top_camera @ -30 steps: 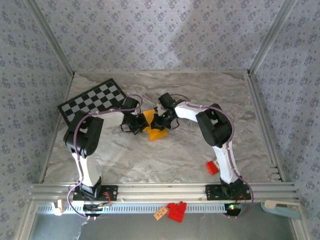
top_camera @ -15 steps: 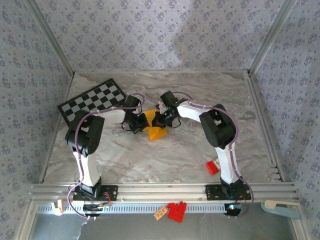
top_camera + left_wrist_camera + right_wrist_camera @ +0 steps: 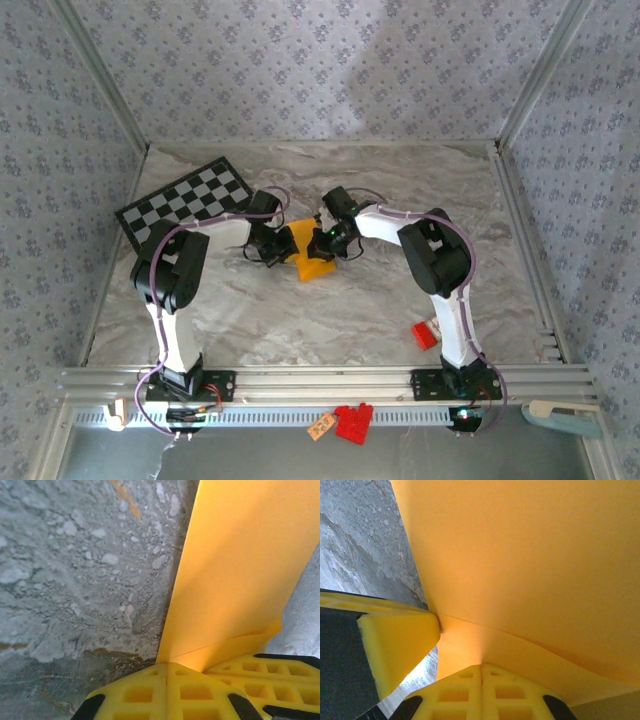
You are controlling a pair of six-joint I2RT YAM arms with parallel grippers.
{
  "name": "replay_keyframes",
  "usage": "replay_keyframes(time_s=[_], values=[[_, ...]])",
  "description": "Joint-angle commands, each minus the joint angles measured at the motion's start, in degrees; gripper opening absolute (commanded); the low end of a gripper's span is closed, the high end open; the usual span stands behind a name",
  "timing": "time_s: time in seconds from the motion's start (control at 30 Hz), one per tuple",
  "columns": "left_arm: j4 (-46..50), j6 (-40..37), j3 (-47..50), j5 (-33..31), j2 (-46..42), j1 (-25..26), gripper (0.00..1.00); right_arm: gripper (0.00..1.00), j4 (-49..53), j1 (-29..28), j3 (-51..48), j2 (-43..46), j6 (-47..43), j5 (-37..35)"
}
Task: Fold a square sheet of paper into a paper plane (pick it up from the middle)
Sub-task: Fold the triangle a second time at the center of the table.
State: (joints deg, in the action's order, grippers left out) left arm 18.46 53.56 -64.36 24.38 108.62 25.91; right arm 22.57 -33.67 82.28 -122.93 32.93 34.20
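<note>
The thin orange-yellow square sheet of paper (image 3: 310,262) is near the middle of the grey marbled tabletop (image 3: 420,190), pinched between the two grippers and bent rather than lying flat. From above, its lower yellow corner points toward the near edge and seems to touch the table, though the arms cover too much of it to be sure.

The left gripper (image 3: 272,246) grips the sheet's left side. In the left wrist view its yellow ribbed fingers (image 3: 135,695) meet with no gap, and the paper rises out of the seam between them, one edge curling over the right-hand finger.

The right gripper (image 3: 326,240) grips the right side. In the right wrist view its jaws are likewise pressed together on the paper, which spreads wide above them. Another yellow foam pad (image 3: 395,640) on a black body touches the sheet's edge at the left of that view.

A black-and-white checkered board (image 3: 190,200) lies at the far left, just behind the left arm. A small red block (image 3: 425,335) lies beside the right arm's lower link, well apart from the paper. Red pieces (image 3: 352,422) and a tan tag (image 3: 320,427) are on the front rail.
</note>
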Motion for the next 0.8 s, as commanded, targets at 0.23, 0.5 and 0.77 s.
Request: replay_keyframes(time_s=[0.23,0.5,0.77], values=[[-4.2,3.09,5.11,1.7,-9.68,3.67,0.14,0.02,5.07,0.57,-2.89,-4.4,-0.25,-7.58],[-8.29,3.66,9.54,3.38,-9.09,5.38,0.1,0.02,4.93,1.19,-2.52,-4.92,0.03,-7.06],[-6.16,0.43,7.85,4.43,-6.81,5.46,0.09,0.02,5.29,1.4,-1.44,-5.34,0.2,-6.55]])
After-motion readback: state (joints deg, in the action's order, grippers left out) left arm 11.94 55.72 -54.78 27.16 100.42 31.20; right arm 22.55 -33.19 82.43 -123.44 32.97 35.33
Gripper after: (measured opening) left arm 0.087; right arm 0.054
